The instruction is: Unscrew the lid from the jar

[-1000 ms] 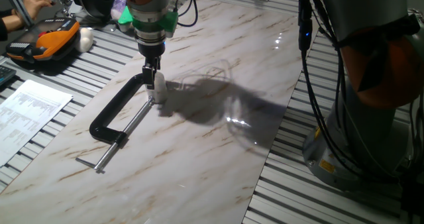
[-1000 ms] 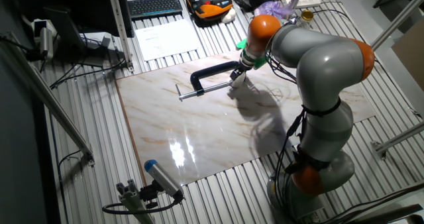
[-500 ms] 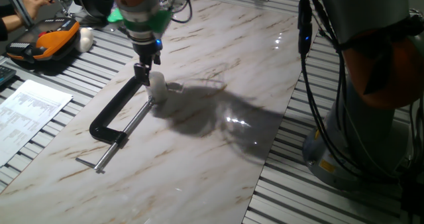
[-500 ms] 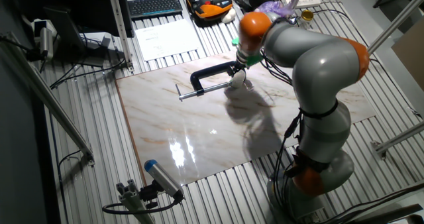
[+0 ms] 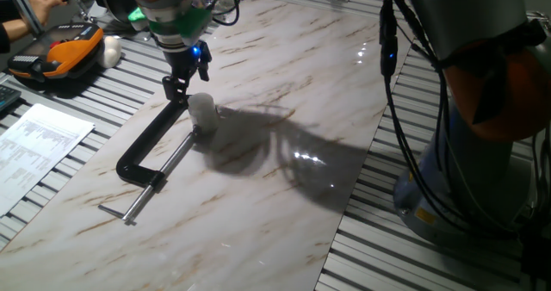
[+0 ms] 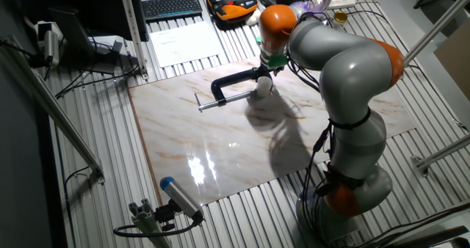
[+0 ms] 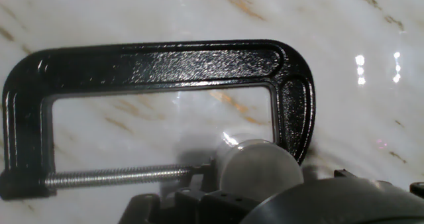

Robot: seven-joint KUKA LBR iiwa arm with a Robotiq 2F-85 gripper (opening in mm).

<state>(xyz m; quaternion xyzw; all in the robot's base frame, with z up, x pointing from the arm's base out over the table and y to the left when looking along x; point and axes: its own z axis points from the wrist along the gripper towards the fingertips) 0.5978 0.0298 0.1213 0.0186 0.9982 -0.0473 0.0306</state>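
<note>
The small whitish jar [image 5: 203, 115] stands on the marble board between the jaws of the black C-clamp [image 5: 148, 140], with its white lid [image 5: 201, 101] on top. My gripper [image 5: 182, 83] hangs just up and to the left of the jar, apart from it, open and holding nothing. From the other fixed view, the gripper [image 6: 266, 66] is above the jar [image 6: 263, 86]. The hand view looks straight down on the round lid [image 7: 258, 169], which sits between the clamp's screw tip [image 7: 192, 175] and its fixed jaw; dark parts of my hand fill the bottom edge.
The C-clamp's screw handle [image 5: 129, 209] points toward the near left. A printed sheet [image 5: 39, 145] lies left of the board. An orange case [image 5: 65, 54] and a white lump [image 5: 112, 50] sit at the far left. The arm's base [image 5: 482, 127] stands at the right.
My gripper has come off the jar and drawn back up and to the left. The jar stays upright in the clamp.
</note>
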